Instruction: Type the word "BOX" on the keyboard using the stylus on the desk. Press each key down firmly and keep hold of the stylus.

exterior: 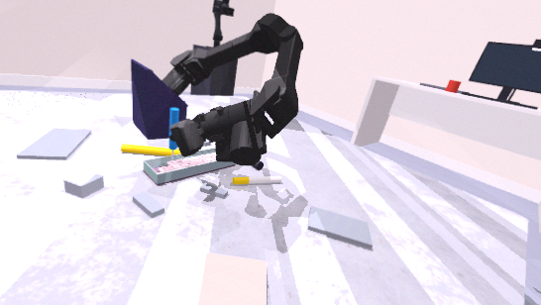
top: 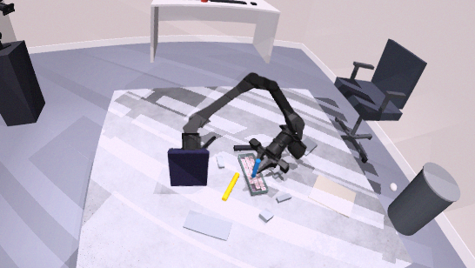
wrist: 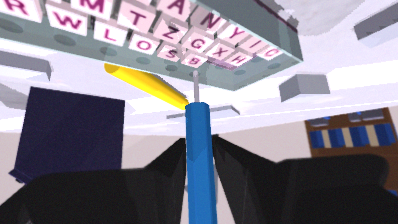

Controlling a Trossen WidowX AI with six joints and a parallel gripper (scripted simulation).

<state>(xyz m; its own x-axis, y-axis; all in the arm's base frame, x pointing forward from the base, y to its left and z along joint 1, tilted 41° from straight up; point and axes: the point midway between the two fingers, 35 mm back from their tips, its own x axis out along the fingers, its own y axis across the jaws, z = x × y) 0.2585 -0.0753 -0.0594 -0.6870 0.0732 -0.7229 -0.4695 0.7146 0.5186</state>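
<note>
My gripper is shut on the blue stylus, which stands nearly upright with its thin grey tip down. The keyboard is a grey-green tray with white-pink lettered keys, lying under the gripper. In the wrist view the stylus tip is at the near edge of the B key; whether it touches the key cannot be told. The O key and X key show in the rows around it.
A yellow bar lies beside the keyboard. A dark blue panel stands near the arm's base. A grey block and a yellow-white marker lie nearby.
</note>
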